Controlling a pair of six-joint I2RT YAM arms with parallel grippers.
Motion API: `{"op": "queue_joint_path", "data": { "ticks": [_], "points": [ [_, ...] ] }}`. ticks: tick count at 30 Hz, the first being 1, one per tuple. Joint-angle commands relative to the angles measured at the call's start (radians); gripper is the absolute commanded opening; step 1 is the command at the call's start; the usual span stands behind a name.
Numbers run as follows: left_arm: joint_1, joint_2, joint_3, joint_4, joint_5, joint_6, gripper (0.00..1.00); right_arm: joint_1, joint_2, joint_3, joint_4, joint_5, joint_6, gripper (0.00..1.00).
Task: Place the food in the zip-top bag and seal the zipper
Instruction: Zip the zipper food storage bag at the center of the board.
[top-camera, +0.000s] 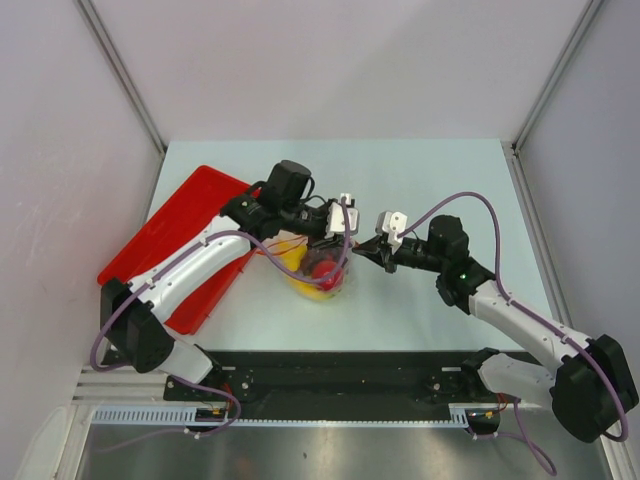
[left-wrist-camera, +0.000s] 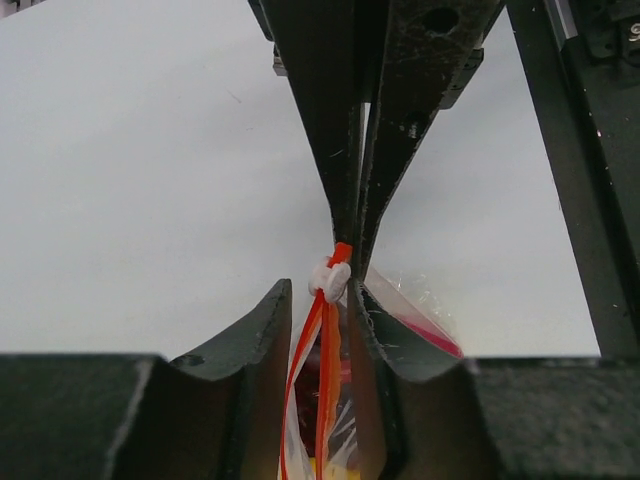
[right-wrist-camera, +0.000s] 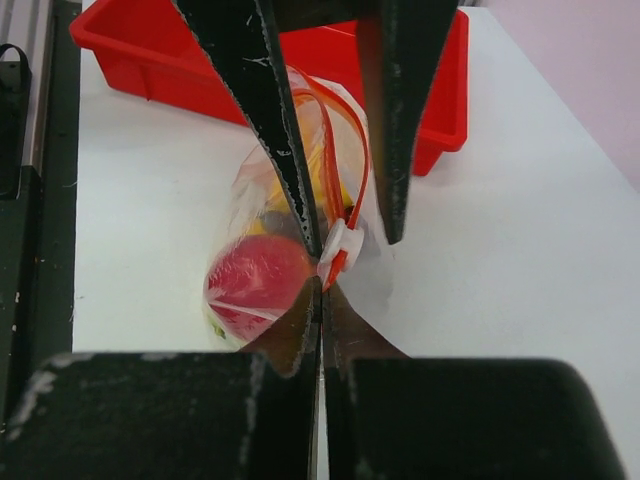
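The zip-top bag (top-camera: 322, 280) lies mid-table, holding the food: a red round fruit (right-wrist-camera: 255, 285) and yellow pieces (top-camera: 292, 260). Its red-orange zipper (left-wrist-camera: 328, 345) carries a white slider (right-wrist-camera: 338, 250) at the end nearest the right arm. My left gripper (left-wrist-camera: 318, 300) is open, with one finger on each side of the zipper just behind the slider. The strip lies against the right-hand finger (left-wrist-camera: 385, 340). My right gripper (right-wrist-camera: 322, 292) is shut on the bag's edge right below the slider. In the top view the two grippers meet tip to tip over the bag's right end, left (top-camera: 338, 245) and right (top-camera: 362, 250).
A red tray (top-camera: 175, 240) sits at the table's left, behind the left arm and close to the bag. White table surface (top-camera: 430, 180) lies to the right and behind. Grey walls enclose the table on three sides.
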Motion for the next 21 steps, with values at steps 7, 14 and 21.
{"op": "queue_joint_path", "data": {
  "ticks": [7,14,21],
  "points": [
    [-0.001,-0.009,0.044,-0.073,0.042,0.083,0.05,0.01,-0.039,0.007,0.025,0.024,-0.019,0.0],
    [0.062,0.014,0.025,-0.135,0.004,0.108,0.01,0.01,-0.062,0.007,-0.011,0.035,-0.033,0.0],
    [0.1,0.0,0.013,-0.152,-0.01,0.126,0.01,0.009,-0.068,0.007,-0.027,0.034,-0.048,0.0]
  ]
}}
